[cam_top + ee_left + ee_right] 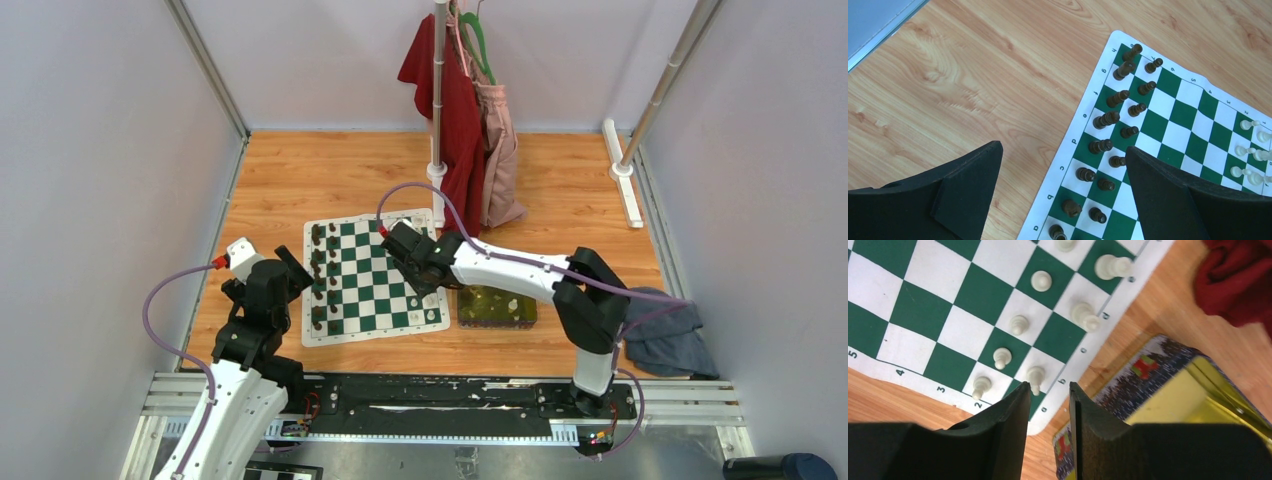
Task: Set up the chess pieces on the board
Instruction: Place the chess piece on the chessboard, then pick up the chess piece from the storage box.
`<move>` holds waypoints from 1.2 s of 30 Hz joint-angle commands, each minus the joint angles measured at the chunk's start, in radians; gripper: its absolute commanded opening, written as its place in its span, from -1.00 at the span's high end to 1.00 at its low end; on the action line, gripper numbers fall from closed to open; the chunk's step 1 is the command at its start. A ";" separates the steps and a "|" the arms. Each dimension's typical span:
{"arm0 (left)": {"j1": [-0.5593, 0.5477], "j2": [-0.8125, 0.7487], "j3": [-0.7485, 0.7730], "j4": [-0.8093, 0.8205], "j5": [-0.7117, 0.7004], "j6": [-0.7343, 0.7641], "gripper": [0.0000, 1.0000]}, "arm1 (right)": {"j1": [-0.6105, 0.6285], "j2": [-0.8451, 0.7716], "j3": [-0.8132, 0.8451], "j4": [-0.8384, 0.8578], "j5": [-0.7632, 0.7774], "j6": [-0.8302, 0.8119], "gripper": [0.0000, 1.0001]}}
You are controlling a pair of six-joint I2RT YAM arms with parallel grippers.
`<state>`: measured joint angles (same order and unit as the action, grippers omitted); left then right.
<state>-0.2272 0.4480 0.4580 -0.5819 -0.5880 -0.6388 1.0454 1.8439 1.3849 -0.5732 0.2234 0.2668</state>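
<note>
Status: white side of the board (385, 290) is part-filled. The board lies flat on the wood surface (973, 65). Cream chess pieces (1041, 280) stand along its right edge in two rows, pawns inside and taller men on the outer row by the letter border. Dark chessmen (1106, 119) fill both rows on the opposite edge, all upright.

Right tool (1049, 386) hangs over the near right corner of the board. Its fingers are parted by a narrow gap with nothing between them. One white piece (1035, 376) stands upright just beyond the tips, apart from both. Reads to me as the placing step for that piece: it's down on its square and the tool is clear of it.

Left tool (1063, 147) hovers at the left border of the board, spread wide and empty.

The outer white row shows gaps. The corner square is mostly hidden under the right fingers, so I can't tell if it's taken. The tray (497, 307) sits just right of the board. Some white men lie in it.

Next, my call: lift the right tool straight up so it doesn't clip the piece. Then fetch the next white man and set it on an open outer-row square. Spacing is tight and neighbours tip easily.
</note>
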 commanded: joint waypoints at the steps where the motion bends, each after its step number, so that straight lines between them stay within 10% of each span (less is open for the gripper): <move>1: -0.009 0.000 -0.013 -0.007 -0.015 -0.003 -1.00 | 0.012 -0.105 0.038 -0.096 0.112 -0.005 0.19; 18: -0.009 0.018 -0.010 -0.001 -0.001 0.005 -1.00 | -0.237 -0.466 -0.342 -0.157 0.174 0.179 0.06; 36: -0.009 0.024 -0.010 -0.001 -0.002 0.007 -1.00 | -0.370 -0.473 -0.503 -0.082 0.046 0.221 0.06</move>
<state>-0.2314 0.4671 0.4580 -0.5816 -0.5827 -0.6380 0.6930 1.3788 0.9047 -0.6678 0.3031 0.4591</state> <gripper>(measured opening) 0.999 0.470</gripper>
